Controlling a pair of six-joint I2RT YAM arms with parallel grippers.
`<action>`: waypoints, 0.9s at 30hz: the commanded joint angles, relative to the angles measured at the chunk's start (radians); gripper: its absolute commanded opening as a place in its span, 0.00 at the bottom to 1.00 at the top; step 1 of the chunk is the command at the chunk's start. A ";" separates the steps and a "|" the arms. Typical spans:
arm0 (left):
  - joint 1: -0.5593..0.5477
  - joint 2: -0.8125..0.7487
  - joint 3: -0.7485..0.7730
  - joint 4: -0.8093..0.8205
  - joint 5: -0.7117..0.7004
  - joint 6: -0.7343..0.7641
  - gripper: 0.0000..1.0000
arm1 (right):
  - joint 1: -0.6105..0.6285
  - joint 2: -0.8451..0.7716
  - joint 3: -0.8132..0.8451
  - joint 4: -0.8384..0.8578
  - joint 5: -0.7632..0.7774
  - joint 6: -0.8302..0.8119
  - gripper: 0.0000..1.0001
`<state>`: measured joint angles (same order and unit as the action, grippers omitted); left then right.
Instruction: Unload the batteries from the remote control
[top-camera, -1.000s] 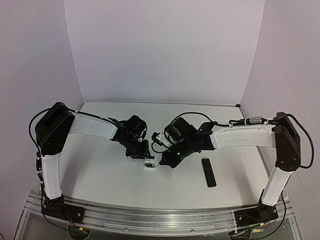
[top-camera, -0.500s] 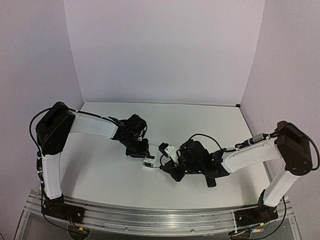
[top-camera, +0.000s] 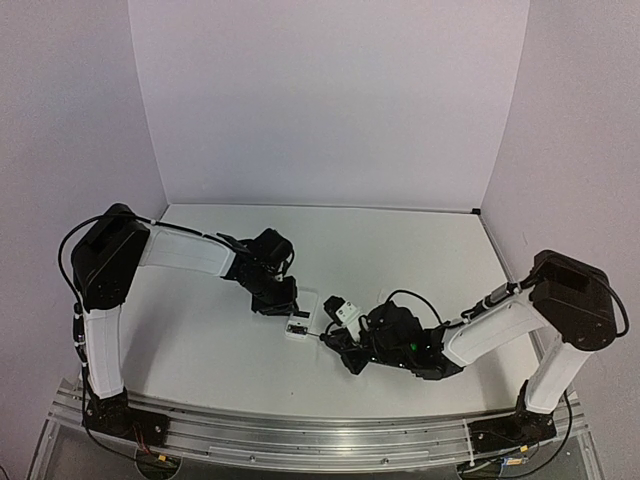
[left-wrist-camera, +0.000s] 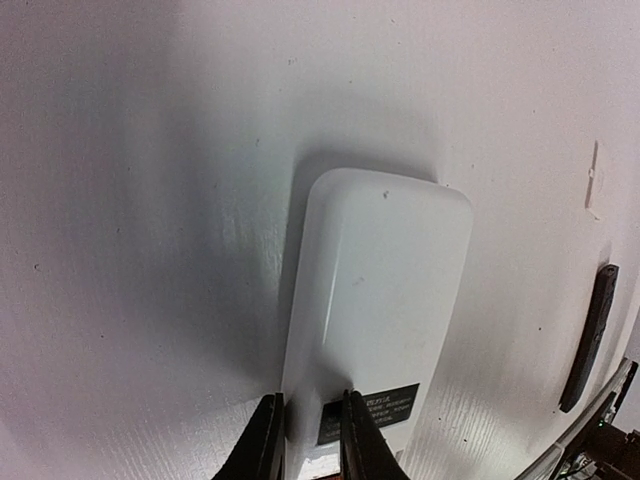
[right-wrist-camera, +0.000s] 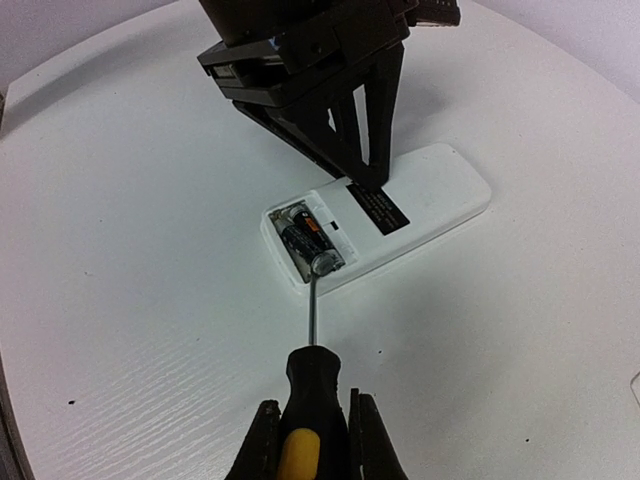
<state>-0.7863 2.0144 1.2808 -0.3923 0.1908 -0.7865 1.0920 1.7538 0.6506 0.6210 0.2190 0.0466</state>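
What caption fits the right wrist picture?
Screwdriver tip reaches the batteries in the open remote; left fingers touch it.

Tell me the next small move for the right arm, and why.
Probably tilt the screwdriver so its tip levers the battery up out of the open compartment. The right end effector grips the handle, the tip sits at the battery's near end, and the left end effector appears to press down on the remote control.
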 joint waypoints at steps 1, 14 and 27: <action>-0.030 0.134 -0.105 -0.213 0.005 -0.009 0.15 | 0.004 0.026 0.018 -0.017 -0.047 0.021 0.00; -0.034 0.112 -0.159 -0.172 0.046 -0.025 0.12 | 0.006 0.137 0.102 0.011 -0.006 -0.001 0.00; -0.034 0.115 -0.162 -0.171 0.052 -0.032 0.09 | 0.050 0.070 0.160 0.104 0.043 -0.138 0.00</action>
<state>-0.7780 1.9919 1.2221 -0.3141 0.1787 -0.8055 1.1235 1.8435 0.7410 0.6483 0.2484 -0.0195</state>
